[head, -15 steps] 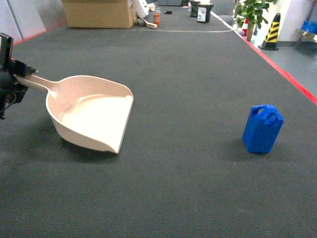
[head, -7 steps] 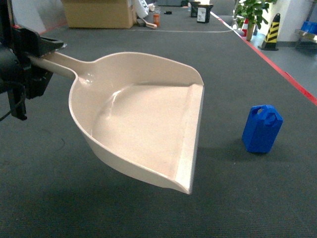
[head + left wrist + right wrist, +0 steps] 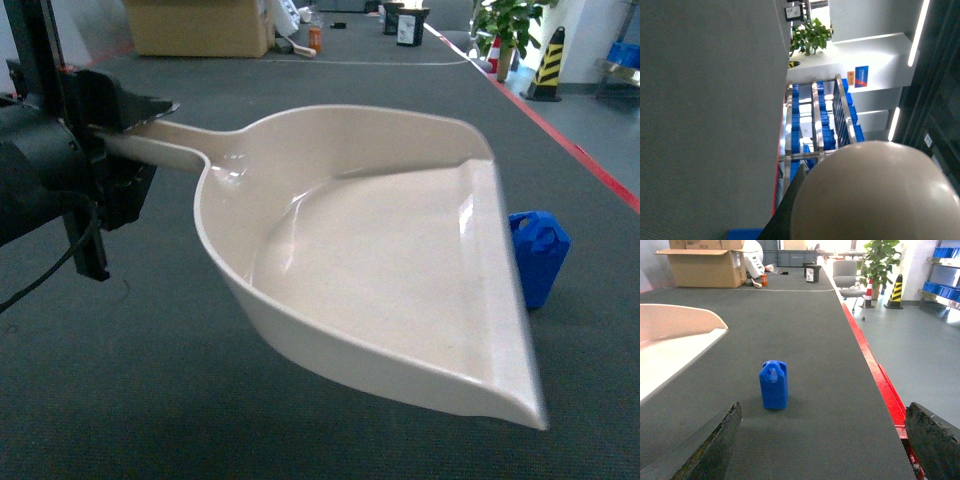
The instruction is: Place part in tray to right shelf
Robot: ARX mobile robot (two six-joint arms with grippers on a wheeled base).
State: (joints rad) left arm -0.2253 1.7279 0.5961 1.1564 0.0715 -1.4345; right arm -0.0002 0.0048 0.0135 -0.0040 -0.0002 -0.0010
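The beige tray (image 3: 380, 250) hangs in the air above the dark table, tilted, filling the middle of the head view. My left gripper (image 3: 130, 135) is shut on its handle at the left. The blue part (image 3: 542, 258) stands upright on the table at the right, half hidden behind the tray's lip. In the right wrist view the part (image 3: 774, 385) stands ahead of my open right gripper (image 3: 825, 445), nothing between its fingers (image 3: 715, 450); the tray (image 3: 670, 340) shows at the left. The left wrist view shows the tray's rounded back (image 3: 870, 195) and the steel right shelf (image 3: 815, 125) beyond.
The table's red edge (image 3: 880, 380) runs along the right, with floor beyond. A cardboard box (image 3: 200, 25) sits at the far end. A plant (image 3: 510, 20), a striped cone (image 3: 548, 60) and a chair (image 3: 845, 277) stand off the table. Blue crates (image 3: 827, 135) fill the shelf.
My left gripper has lifted the tray off the table and swung it up and to the right, closer to the head camera; its lip now covers part of the blue part, which has not moved.
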